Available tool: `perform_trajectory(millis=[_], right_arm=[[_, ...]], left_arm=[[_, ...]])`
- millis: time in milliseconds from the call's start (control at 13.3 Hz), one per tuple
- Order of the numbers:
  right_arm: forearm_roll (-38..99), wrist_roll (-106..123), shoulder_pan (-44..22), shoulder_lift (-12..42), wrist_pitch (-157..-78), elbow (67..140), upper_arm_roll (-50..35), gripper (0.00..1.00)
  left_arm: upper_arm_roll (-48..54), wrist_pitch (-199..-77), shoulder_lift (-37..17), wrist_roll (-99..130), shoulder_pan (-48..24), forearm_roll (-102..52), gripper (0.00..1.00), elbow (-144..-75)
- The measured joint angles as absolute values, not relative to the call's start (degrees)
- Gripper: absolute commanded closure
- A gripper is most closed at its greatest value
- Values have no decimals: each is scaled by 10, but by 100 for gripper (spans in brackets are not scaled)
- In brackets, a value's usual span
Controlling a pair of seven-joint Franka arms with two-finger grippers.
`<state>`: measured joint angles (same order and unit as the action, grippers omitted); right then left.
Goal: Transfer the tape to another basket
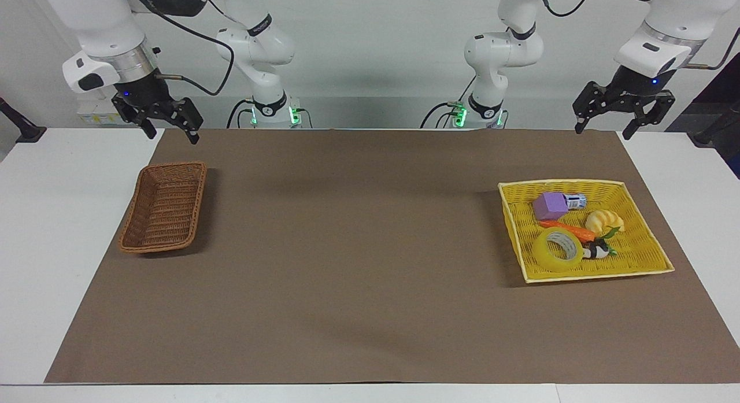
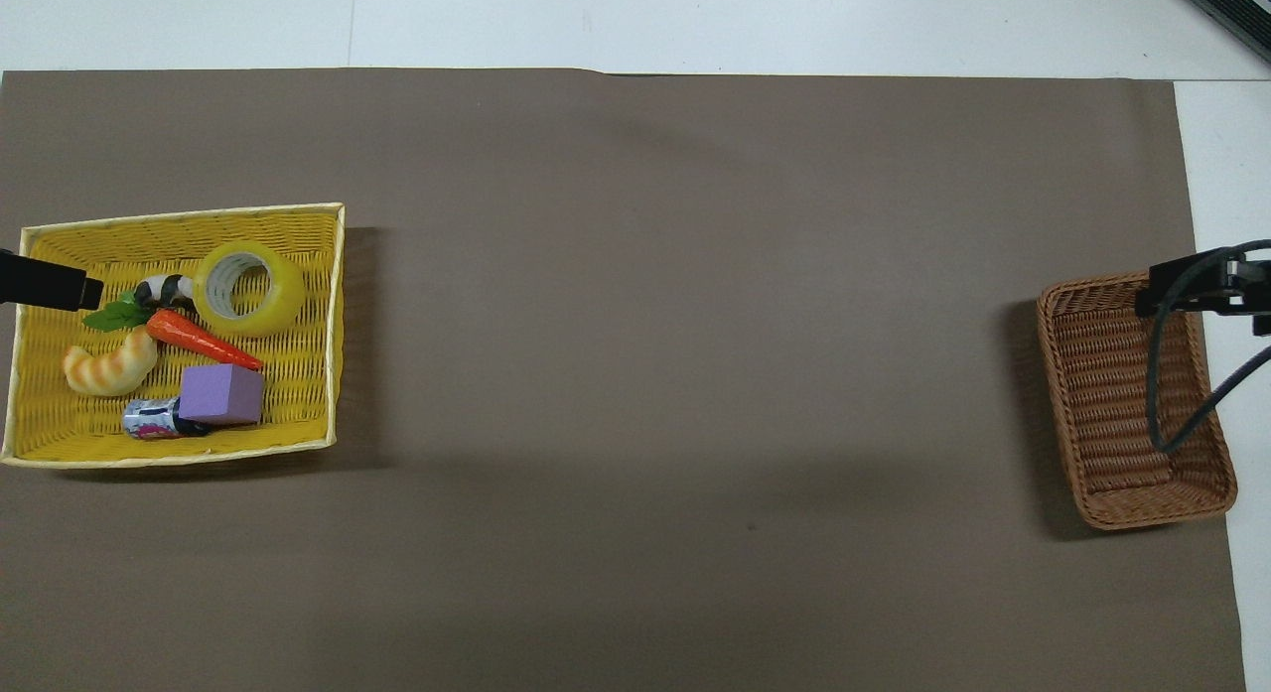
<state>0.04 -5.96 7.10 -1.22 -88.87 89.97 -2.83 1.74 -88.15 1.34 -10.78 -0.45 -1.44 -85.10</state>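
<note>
Facing view: I've got both grippers, left (image 1: 623, 118) & right (image 1: 165, 121), open and parked high, since tape (image 1: 557, 250) sits in tray (image 1: 578, 186), basket (image 1: 165, 209) empty for drop.

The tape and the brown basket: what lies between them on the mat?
Nothing. In both views only bare brown mat stretches from the yellow tray holding the tape to the brown basket.

The tape (image 1: 557, 250) lies in the yellow tray (image 1: 636, 261); the wicker basket (image 1: 165, 207) stands well apart; both tools, left tool (image 1: 623, 121) and right tool (image 1: 169, 127), hang open.
</note>
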Motion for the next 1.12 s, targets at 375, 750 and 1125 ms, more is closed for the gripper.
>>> perform_trajectory(millis=[375,750,1125], right_arm=[[0,-60,72,-12,-889,900,-24,0],[0,-60,72,-12,-889,900,-24,0],[0,-60,71,-12,-889,900,-30,0]], left_arm=[[17,-881,13,-108,-4,-14,0,-851],[17,-879,14,-108,-4,-14,0,-851],[18,-905,14,-108,-4,-14,0,-859]])
